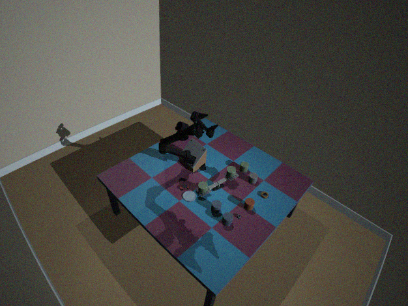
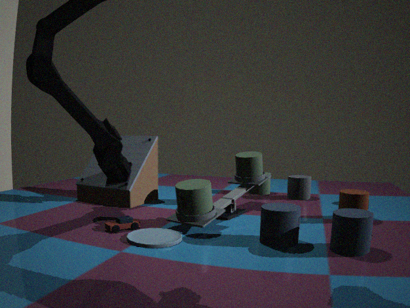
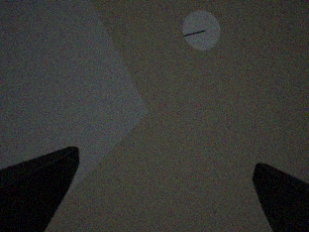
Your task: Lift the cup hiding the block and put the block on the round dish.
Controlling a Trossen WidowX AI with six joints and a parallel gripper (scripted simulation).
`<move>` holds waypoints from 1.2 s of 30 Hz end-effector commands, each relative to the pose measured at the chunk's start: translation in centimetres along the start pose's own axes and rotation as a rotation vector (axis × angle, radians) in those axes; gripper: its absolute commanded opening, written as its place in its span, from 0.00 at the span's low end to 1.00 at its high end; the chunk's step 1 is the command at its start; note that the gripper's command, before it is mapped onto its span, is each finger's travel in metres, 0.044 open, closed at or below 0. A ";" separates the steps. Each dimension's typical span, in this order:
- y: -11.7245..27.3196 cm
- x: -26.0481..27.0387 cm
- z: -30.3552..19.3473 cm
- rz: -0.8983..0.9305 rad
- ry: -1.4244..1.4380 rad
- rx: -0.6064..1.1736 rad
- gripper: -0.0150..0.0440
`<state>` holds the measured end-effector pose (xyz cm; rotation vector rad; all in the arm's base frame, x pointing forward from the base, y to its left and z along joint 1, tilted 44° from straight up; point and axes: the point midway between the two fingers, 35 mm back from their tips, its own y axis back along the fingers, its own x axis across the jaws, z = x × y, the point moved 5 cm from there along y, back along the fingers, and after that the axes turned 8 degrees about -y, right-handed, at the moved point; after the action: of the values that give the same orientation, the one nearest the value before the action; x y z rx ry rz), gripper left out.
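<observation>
Two green cups stand on the ends of the balance (image 1: 219,183) (image 2: 226,202). One cup (image 1: 203,187) (image 2: 193,199) is on the end beside the dish, the other cup (image 1: 231,172) (image 2: 249,166) on the far end. The beam is tilted, with the dish-side end lower and the far end higher. The round pale dish (image 1: 189,196) (image 2: 154,237) lies on the table and bears nothing. No block shows; the cups' insides are hidden. My gripper (image 1: 212,120) (image 3: 165,163) is wide open and empty, raised high near the arm's base, away from both cups; the exterior view does not show it.
An orange toy car (image 2: 122,224) lies beside the dish. Near the balance stand a green cylinder (image 1: 244,166) (image 2: 264,186), a grey one (image 1: 253,178) (image 2: 298,187), an orange one (image 1: 249,204) (image 2: 354,199) and two dark grey ones (image 1: 216,206) (image 2: 352,232). A small ring (image 1: 265,196) lies farther right.
</observation>
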<state>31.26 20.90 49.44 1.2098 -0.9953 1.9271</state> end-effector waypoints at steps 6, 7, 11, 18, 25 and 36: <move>-0.5 -7.5 -3.6 -0.315 -0.021 0.030 1.00; -0.4 -8.3 -4.0 -0.348 -0.019 0.033 1.00; 0.1 -11.4 -5.5 -0.482 -0.006 0.043 1.00; 1.9 -16.4 -7.9 -0.714 0.044 0.058 1.00; 4.4 -20.8 -9.9 -0.934 0.128 0.068 1.00; 9.6 -26.2 -12.0 -1.245 0.326 0.081 1.00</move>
<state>28.78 23.64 21.24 1.1381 0.0124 1.1241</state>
